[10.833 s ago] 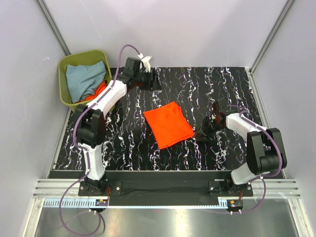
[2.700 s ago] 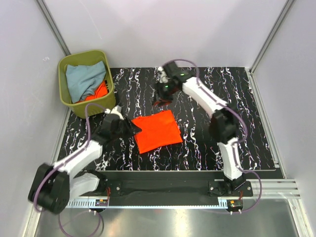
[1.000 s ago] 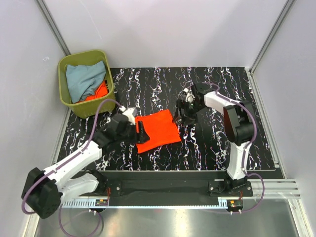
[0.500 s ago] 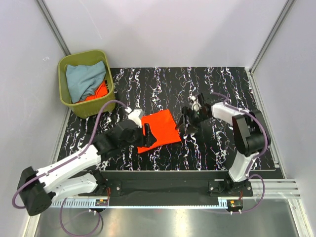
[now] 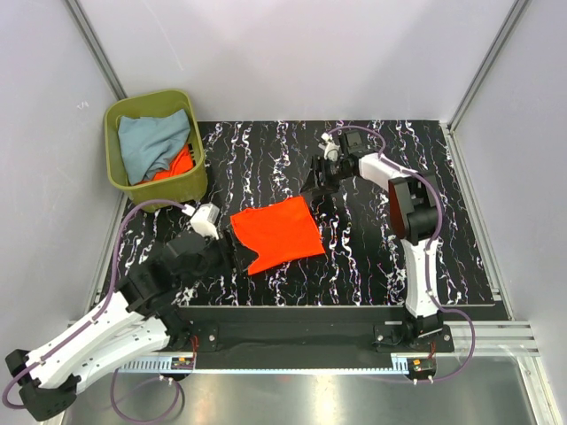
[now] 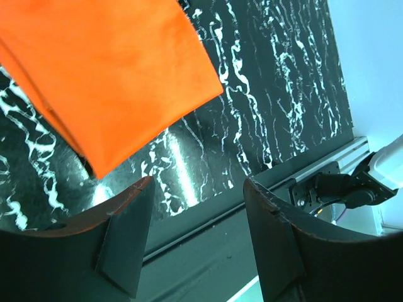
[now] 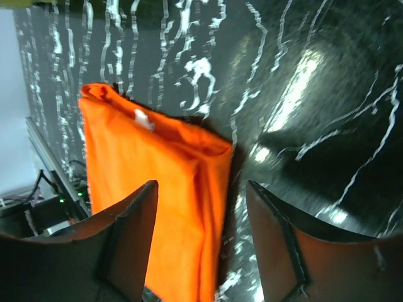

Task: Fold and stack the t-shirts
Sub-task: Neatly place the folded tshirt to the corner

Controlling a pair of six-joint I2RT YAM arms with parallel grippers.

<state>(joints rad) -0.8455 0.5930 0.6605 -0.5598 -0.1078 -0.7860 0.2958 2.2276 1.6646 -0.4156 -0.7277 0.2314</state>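
Worktop [image 5: 399,239] black with white veining, carrying the folded orange t-shirt [image 5: 276,232] near the middle of the overhead frame, flat, a rough square turned slightly askew.

Left claw [image 5: 236,248] just beside that shirt's left edge, lower left of centre. Spread wide, gripping nothing. From the left wrist: folded orange t-shirt [image 6: 107,82] filling the upper left, its lowest corner just above the tip of the left-hand finger [image 6: 123,233], apart from it; only bare worktop and the front rail in the gap of the left claw [image 6: 195,207].

Right claw [image 5: 315,183] at the shirt's upper right corner, above centre in the overhead frame. Also spread. From the right wrist: folded orange t-shirt [image 7: 157,201] at lower left, its right-hand fold running down through the gap of the right claw [image 7: 201,185], between the two fingers [image 7: 129,251]. Cannot tell whether touching the cloth.

Upper left of the overhead frame: olive-green bin [image 5: 113,133], on the worktop's corner, holding a crumpled grey-blue t-shirt [image 5: 151,142] and another orange t-shirt [image 5: 177,165] beneath it. Well apart from both claws.
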